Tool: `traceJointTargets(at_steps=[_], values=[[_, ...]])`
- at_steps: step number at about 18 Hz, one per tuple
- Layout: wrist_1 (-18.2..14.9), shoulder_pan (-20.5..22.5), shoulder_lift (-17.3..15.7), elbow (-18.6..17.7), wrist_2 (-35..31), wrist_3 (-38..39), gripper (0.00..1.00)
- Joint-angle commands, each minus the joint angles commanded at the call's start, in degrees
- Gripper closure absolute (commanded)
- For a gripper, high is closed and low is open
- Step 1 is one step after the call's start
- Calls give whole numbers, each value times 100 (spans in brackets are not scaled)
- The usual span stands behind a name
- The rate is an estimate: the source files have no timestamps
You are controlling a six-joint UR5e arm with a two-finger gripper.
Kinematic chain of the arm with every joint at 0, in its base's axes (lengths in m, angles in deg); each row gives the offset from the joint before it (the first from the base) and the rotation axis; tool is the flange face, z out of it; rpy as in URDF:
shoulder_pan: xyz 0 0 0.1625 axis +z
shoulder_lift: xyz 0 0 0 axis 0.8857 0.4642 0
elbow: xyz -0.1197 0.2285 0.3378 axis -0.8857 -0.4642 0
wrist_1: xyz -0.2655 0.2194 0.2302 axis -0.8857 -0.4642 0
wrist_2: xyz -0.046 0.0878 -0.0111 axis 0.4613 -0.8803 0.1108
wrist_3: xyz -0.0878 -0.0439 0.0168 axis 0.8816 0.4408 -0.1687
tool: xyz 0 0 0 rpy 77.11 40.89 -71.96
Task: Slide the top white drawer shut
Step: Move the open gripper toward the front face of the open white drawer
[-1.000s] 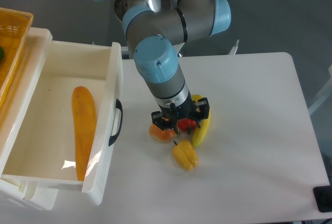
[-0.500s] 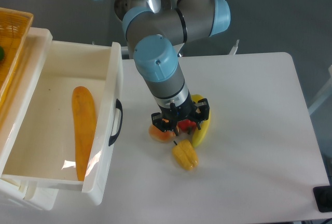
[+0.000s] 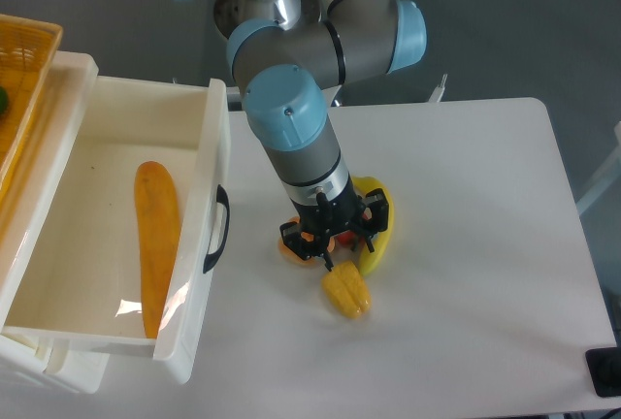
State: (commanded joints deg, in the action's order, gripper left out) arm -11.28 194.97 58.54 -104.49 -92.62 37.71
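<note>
Since the top white drawer (image 3: 116, 235) sits pulled fully out, left of the gripper (image 3: 330, 241), push squarely on its front panel near the black handle (image 3: 217, 229). Arm points straight down over the fruit pile right of the drawer; fingers open, holding nothing.

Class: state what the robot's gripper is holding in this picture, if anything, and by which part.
It is holding nothing. The gripper sits well above the fruit cluster, its fingers open; it is well clear of the top white drawer.

jaws open below wrist, top white drawer (image 3: 116, 235) cut off left/btm
</note>
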Motion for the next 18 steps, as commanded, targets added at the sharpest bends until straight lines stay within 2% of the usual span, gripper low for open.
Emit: traceJointTargets(at_steps=[13, 18], values=[[-26, -167, 396, -35, 26, -61, 36], [-44, -203, 422, -53, 342, -61, 36]])
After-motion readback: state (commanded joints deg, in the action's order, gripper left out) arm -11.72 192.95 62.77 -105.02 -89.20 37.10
